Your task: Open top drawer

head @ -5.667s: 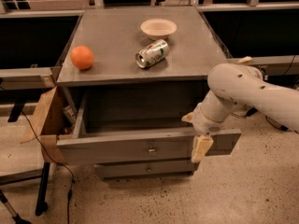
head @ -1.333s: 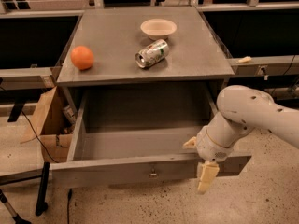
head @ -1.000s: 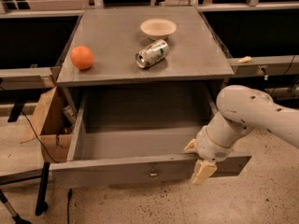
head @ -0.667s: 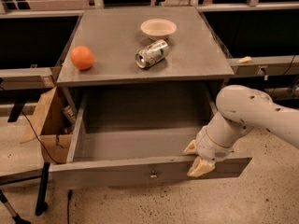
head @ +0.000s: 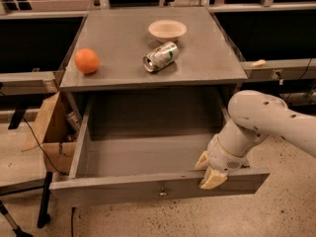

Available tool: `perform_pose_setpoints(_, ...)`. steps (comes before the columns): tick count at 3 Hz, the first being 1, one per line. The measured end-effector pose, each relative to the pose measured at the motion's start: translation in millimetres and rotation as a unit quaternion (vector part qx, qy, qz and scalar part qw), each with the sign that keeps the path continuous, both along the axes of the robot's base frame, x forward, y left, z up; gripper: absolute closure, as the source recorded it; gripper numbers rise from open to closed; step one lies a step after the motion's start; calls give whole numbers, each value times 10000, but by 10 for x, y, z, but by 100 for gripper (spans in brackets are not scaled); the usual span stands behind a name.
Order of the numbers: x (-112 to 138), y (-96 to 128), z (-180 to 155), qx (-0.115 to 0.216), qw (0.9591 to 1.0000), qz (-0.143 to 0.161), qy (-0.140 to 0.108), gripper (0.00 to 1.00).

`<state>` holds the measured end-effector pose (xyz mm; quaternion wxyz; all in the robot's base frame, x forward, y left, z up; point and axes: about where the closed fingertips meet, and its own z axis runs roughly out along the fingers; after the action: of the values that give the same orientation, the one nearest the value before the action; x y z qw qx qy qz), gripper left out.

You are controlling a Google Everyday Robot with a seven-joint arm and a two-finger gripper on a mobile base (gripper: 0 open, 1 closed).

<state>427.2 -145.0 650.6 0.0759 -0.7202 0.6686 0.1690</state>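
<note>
The top drawer (head: 118,188) of the grey cabinet stands pulled far out, its deep grey inside bare. A small round brass knob (head: 161,190) sits at the centre of its front panel. My gripper (head: 208,170), cream-tipped at the end of a white arm (head: 266,120), is at the top edge of the front panel, right of the knob, coming in from the right. The lower drawer is hidden under the open one.
On the cabinet top (head: 118,38) lie an orange (head: 87,60) at the left, a tipped drink can (head: 160,56) in the middle and a cream bowl (head: 167,30) behind it. A cardboard box (head: 49,132) and a black stand leg (head: 44,201) are at the left.
The drawer has come further out than in the earliest frame. In the last second my gripper closed at the front panel's top edge.
</note>
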Motion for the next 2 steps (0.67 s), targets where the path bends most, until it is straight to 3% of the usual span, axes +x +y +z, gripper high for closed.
perform_pose_setpoints(1,-3,-3,1,2,10000,0,1,85)
perform_pose_setpoints(2,-8,-5,2,11,10000,-1,-1,62)
